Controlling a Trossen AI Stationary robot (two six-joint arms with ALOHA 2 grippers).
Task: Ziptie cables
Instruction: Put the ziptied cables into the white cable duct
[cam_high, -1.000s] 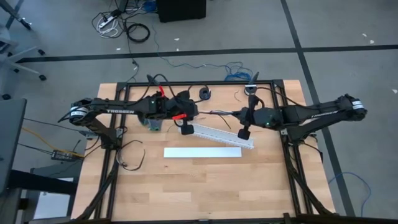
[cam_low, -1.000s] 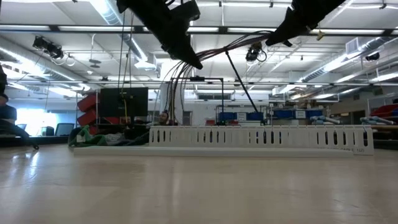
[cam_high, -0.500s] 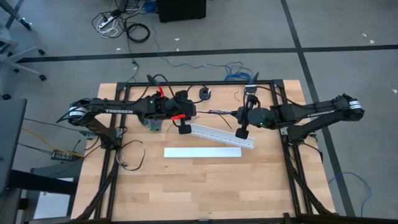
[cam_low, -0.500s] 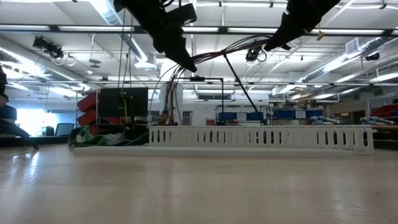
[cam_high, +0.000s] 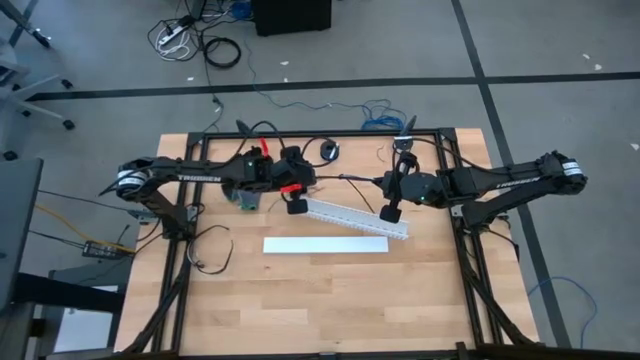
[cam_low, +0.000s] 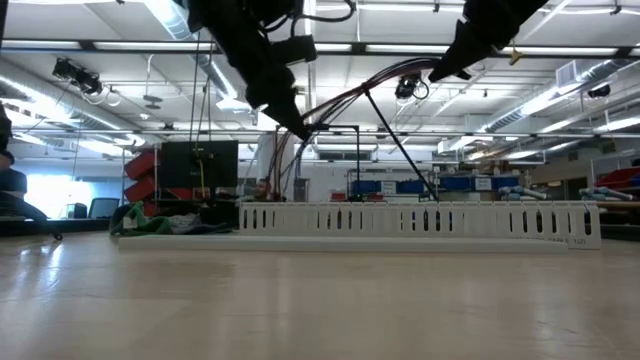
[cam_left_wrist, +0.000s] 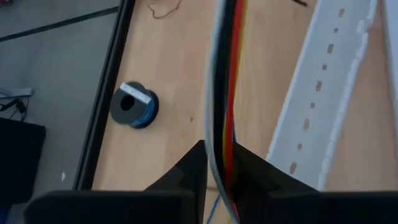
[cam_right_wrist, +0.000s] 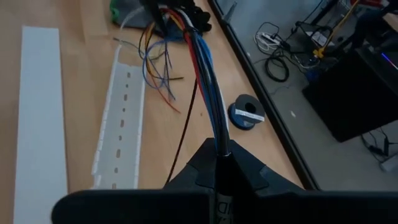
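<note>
The left gripper is slightly open around the cables, its two dark fingers loosely on either side of the bundle just above the near end of the white slotted duct. The right gripper is clamped on the same bundle, its fingers meeting around the wires above the far end of the duct. Between the two grippers the cables run as a taut, nearly straight strand suspended over the duct and clear of it. At close range the bundle consists of thin round insulated wires in black, grey, red, orange and blue; beyond the left gripper they splay into loose individual ends that hang toward the table beside the duct. The duct is a long, rigid white plastic channel with a row of narrow vertical slots along its wall, lying flat on the pale wood-grain table. A flat, smooth white strip, about as long as the duct, lies at an angle to it on the side away from the cables. A small round spool wound with blue wire and bearing a white label rests on the table near the black frame rail, on the cable side of the duct.
</note>
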